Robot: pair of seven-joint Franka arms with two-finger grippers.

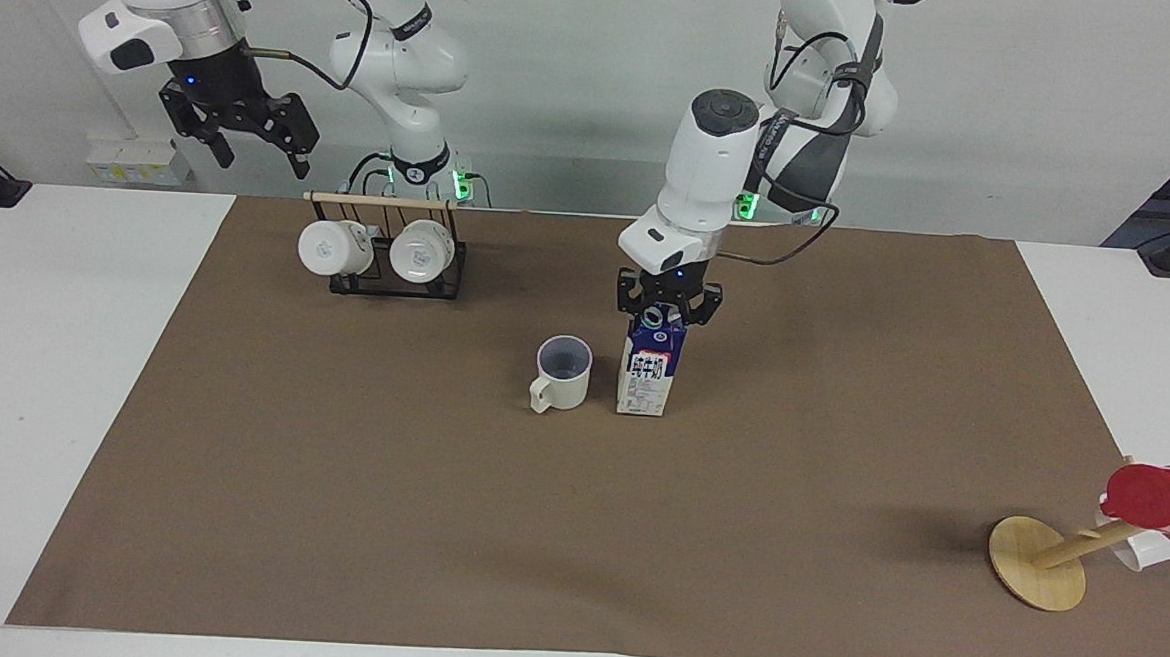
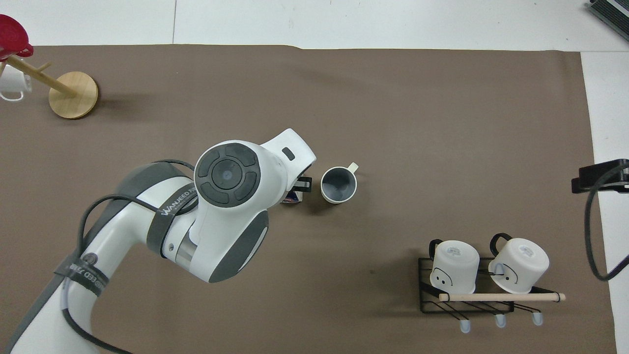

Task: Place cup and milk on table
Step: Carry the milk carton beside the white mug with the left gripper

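The cream cup [image 1: 564,373] stands upright on the brown sheet of the table [image 1: 336,496] near its middle; it also shows in the overhead view [image 2: 338,185]. The milk carton [image 1: 651,370], dark blue above and white below, is upright right beside the cup, toward the left arm's end, its base at the sheet. My left gripper [image 1: 667,311] is shut on the carton's top. In the overhead view the left arm hides nearly all of the carton [image 2: 292,197]. My right gripper [image 1: 251,136] is open and empty, raised by the table's edge near the black rack.
A black wire rack [image 1: 389,253] with two white mugs stands near the right arm's base. A wooden stand [image 1: 1038,561] with a red plastic cup [image 1: 1159,497] lies at the left arm's end, farther from the robots.
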